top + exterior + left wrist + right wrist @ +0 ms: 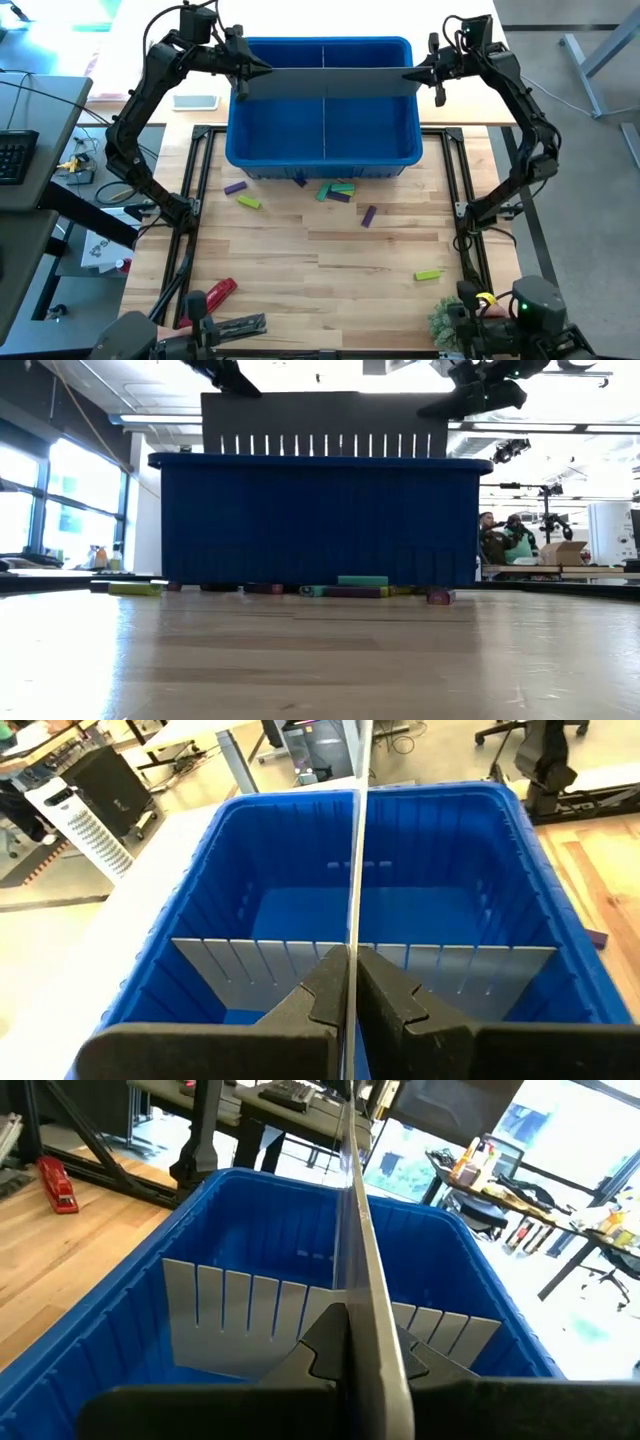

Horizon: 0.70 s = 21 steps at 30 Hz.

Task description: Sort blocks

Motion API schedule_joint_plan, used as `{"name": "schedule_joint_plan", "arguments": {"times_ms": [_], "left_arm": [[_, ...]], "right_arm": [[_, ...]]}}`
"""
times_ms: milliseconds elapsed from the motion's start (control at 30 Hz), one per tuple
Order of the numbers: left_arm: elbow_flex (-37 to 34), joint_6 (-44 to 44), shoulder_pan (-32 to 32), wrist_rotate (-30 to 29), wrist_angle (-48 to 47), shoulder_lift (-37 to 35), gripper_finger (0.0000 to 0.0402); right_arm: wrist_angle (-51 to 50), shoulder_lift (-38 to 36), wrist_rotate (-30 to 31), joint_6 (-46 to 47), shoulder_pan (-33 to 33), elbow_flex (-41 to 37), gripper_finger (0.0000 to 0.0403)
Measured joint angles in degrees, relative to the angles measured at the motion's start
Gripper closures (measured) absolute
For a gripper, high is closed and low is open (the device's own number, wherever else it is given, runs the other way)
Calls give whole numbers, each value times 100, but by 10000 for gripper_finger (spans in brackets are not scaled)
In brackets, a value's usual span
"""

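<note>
Nearest us on the wooden counter [330, 250] lie a red tool [219, 292] and a lone lime block [428, 274]. Farther in, the other blocks [336, 190] lie scattered just before the blue bin [322, 160]: purple, lime and teal, none yet inside it.

Over the bin we hold a long grey divider panel [325, 82] between our two arms. Our left hand [350, 982] is clenched on one end of the panel, our right hand [352, 1342] on the other. We judge it is held edge-up above the bin so that its slots can mate with the slotted cross divider [365, 975] already standing inside, making compartments for the sorting.

The counter is pale butcher-block with a black frame on it. Beyond are desks, windows, and people seated far off in the low view.
</note>
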Motion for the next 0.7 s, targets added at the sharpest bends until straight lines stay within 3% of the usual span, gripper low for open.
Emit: {"name": "schedule_joint_plan", "arguments": {"times_ms": [533,700], "left_arm": [[-2,-1,59,-53,275,11,401],[-2,-7,74,-124,297,7,401]], "right_arm": [[326,110,-183,340,78,0,403],[582,110,474,655,365,0,403]]}}
